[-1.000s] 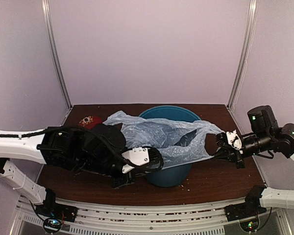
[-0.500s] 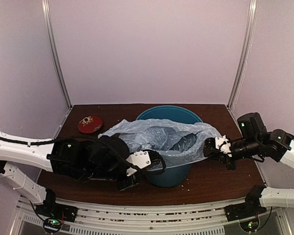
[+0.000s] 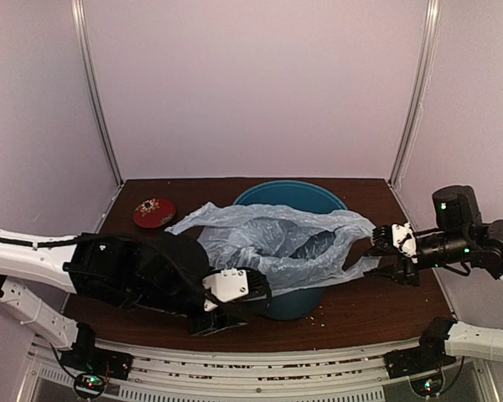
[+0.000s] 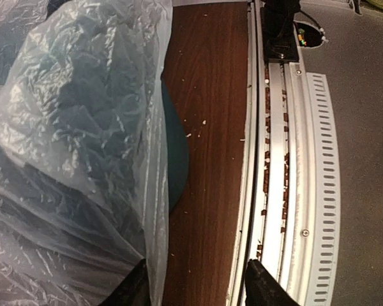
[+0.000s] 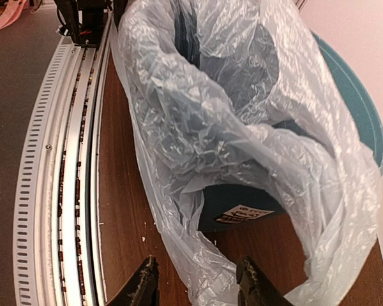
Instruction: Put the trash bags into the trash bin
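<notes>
- Right gripper (image 3: 382,255): drawn back from the trash bin (image 3: 289,191) after closing in on it half a second ago. The jaws seem spread wider, though the top view is coarse.
- Trash bag (image 3: 268,243): the flap just ahead of the right gripper hangs out past the rim again.
- Left gripper (image 3: 256,295): sunk lower toward the near edge of the table (image 3: 360,310), with the bag's front drape above it.

The top camera looked down from high above the left pincer (image 4: 195,287) and right pincer (image 5: 199,282). Each wrist camera sat close behind its pincer, facing ahead. All three shared the bag (image 3: 268,243) and bin (image 3: 292,191).
</notes>
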Robot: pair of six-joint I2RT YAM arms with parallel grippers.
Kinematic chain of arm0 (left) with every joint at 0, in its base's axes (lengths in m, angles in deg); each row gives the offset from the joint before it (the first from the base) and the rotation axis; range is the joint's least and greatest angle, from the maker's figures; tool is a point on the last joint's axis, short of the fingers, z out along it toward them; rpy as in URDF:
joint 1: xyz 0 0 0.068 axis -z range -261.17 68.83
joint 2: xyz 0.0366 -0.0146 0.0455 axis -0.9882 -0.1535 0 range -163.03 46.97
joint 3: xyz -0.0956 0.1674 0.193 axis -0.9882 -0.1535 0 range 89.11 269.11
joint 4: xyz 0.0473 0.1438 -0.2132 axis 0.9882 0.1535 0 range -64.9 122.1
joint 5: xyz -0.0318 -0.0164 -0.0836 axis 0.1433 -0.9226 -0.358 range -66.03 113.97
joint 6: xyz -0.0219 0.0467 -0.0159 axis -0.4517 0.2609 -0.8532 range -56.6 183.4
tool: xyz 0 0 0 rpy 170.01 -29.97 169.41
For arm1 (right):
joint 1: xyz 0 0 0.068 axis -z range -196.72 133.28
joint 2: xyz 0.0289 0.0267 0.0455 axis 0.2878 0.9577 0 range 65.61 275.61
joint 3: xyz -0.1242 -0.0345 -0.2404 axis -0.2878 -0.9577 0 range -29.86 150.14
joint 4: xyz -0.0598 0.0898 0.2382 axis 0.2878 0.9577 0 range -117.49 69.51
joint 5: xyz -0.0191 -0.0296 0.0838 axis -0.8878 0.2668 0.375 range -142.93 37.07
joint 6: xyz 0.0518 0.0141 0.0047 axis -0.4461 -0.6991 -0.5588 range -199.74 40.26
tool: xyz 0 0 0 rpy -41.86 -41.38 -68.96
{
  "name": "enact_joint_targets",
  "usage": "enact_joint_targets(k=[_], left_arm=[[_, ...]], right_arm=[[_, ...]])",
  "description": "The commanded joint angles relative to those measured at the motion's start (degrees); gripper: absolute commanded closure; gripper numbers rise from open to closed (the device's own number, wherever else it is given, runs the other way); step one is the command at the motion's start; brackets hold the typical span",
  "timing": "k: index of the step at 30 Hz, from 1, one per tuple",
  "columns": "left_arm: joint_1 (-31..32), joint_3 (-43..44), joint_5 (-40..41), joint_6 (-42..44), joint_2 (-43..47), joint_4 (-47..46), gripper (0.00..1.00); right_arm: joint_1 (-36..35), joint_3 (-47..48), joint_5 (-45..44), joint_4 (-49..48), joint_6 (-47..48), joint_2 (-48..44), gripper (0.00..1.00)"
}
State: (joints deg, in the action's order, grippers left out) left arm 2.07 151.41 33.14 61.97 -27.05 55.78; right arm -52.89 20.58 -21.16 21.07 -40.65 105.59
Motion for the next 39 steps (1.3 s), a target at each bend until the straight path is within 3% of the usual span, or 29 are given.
enact_joint_targets(k=[1, 5, 10, 12, 17, 21, 26, 35, 39], left_arm=[[0.1, 5.3, -6.9, 1.3, 4.0, 4.4, 0.47], [0.1, 12.7, -13.1, 0.9, 4.5, 7.6, 0.46], [0.1, 19.6, -15.6, 2.3, 3.7, 8.0, 0.45], [0.1, 23.6, -10.0, 2.6, 2.9, 8.3, 0.44], [-0.1, 30.0, 15.4, 2.9, 3.0, 9.9, 0.24], [-2.6, 29.5, 21.9, 2.1, 6.1, 12.0, 0.18], [-6.6, 23.3, 18.0, 1.2, 11.3, 10.7, 0.17], [-14.8, 22.6, 11.2, -0.9, 8.3, 14.3, 0.17], [-18.6, 23.6, 7.0, -1.0, 7.3, 14.9, 0.17]], right_arm=[[0.5, 6.0, 6.2, 7.8, 2.7, 1.4, 0.57], [0.5, 13.0, 7.9, 12.8, 3.8, 4.0, 0.57], [0.7, 19.4, 9.8, 11.2, 1.4, 7.8, 0.59], [0.9, 23.0, 10.2, 11.5, 0.9, 10.7, 0.60], [2.5, 29.2, 5.2, 8.6, -5.2, 16.8, 0.61], [5.0, 27.2, -1.2, 2.9, -10.0, 18.2, 0.51], [5.6, 24.4, -3.5, -1.0, -13.3, 20.2, 0.40], [6.3, 22.2, -4.3, -5.1, -17.0, 21.5, 0.40], [9.8, 20.0, -6.4, -10.2, -21.5, 20.4, 0.43]])
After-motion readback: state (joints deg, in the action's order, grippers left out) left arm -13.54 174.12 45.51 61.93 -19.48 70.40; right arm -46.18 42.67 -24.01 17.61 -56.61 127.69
